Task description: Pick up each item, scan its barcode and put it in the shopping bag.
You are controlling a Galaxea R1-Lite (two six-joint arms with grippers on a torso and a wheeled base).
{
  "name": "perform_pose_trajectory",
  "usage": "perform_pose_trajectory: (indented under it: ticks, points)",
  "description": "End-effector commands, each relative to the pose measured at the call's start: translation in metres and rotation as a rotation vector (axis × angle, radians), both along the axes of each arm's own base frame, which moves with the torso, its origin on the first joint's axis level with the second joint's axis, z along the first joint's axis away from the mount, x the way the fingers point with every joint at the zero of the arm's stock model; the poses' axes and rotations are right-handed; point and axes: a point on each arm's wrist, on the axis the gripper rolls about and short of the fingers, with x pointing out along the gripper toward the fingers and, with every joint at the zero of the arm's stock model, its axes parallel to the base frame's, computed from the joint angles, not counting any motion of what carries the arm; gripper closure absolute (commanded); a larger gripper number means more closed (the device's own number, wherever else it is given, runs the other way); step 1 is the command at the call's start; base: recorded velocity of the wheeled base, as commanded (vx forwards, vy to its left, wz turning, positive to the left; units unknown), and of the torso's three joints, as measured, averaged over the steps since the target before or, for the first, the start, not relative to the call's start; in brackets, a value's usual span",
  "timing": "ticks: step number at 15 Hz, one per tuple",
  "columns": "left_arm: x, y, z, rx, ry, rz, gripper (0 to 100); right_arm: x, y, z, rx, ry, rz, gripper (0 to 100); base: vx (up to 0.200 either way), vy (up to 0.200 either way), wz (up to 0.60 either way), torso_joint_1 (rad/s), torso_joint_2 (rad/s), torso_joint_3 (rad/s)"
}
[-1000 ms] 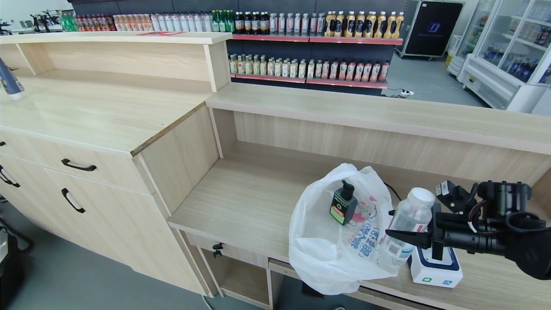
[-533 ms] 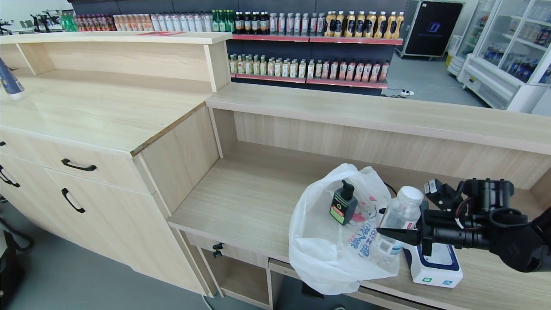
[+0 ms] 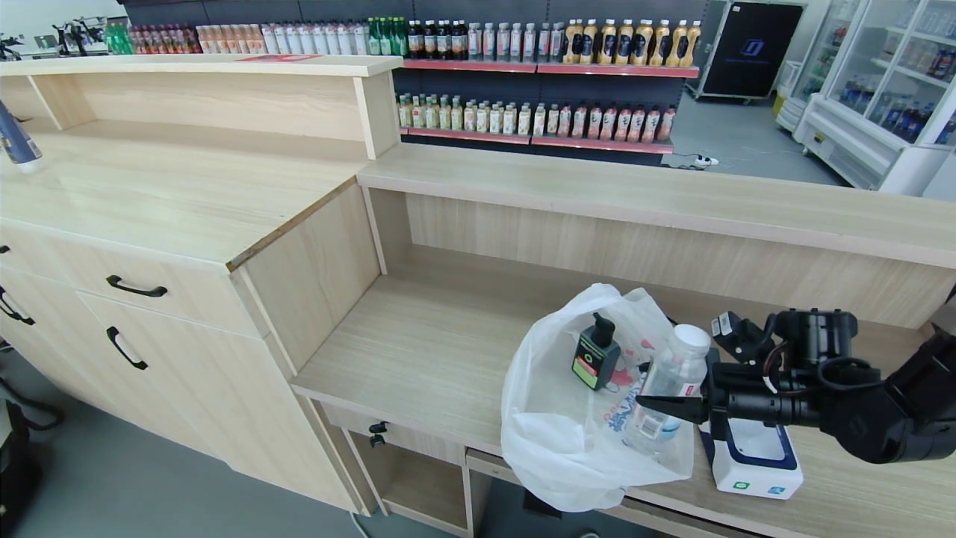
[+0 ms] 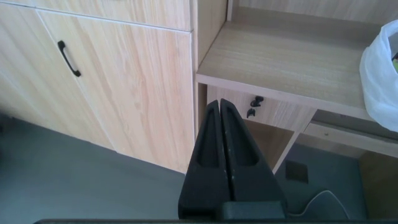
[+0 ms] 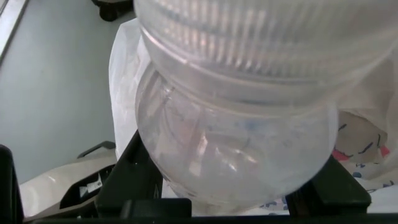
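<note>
**Item in hand.** The water bottle (image 3: 674,368) is clamped across its middle by the right gripper (image 3: 667,398). It is cap-up, leans slightly, and is clear of the counter (image 3: 418,351). It sits at the right edge of the shopping bag (image 3: 567,441), with its base overlapping the bag's open mouth. A mid-body grip keeps the base free, which suits lowering the bottle in base-first. Judged from this position, the current step is depositing it in the bag.

**Surroundings.** The bag stands open on the counter with its mouth facing up and toward the robot, so it can be entered from the side. A dark pump bottle (image 3: 597,357) is upright inside it. The white and blue scanner (image 3: 754,462) sits just beside the bag, under the right arm. This keeps the path from scanner to bag short.

**Idle arm.** The left gripper (image 4: 220,111) is empty, its fingers pressed together. It hangs low over the floor in front of the cabinet, well apart from the bag (image 4: 379,68).

**View comparison.**
- The head view gives the bottle's position relative to the bag, pump bottle and scanner. Whether the base is already below the bag's rim cannot be told from it.
- The right wrist view adds the contact detail. The dark fingers bear on both sides of the clear bottle (image 5: 236,137), with the white bag film (image 5: 123,68) directly beyond it.
- The left wrist view supplies the left gripper's closed state.
</note>
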Motion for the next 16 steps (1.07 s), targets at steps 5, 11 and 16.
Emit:
perform_pose_trajectory:
  ticks: [5,11,16]
  points:
    - [0.000,0.000,0.000,0.000,0.000,0.001,100,0.004,0.003,-0.009,0.000,0.010,0.018,100,0.000,0.000,0.00,0.000,0.00,0.000]
    - [0.000,0.000,0.000,0.000,0.000,0.001,100,0.007,0.002,-0.019,-0.028,-0.028,0.032,100,0.000,0.000,0.00,0.000,0.00,0.000]
    - [0.000,0.000,0.000,0.000,0.000,0.001,100,0.013,0.002,-0.015,-0.027,-0.071,0.031,100,0.000,0.000,0.00,0.000,0.00,0.000]
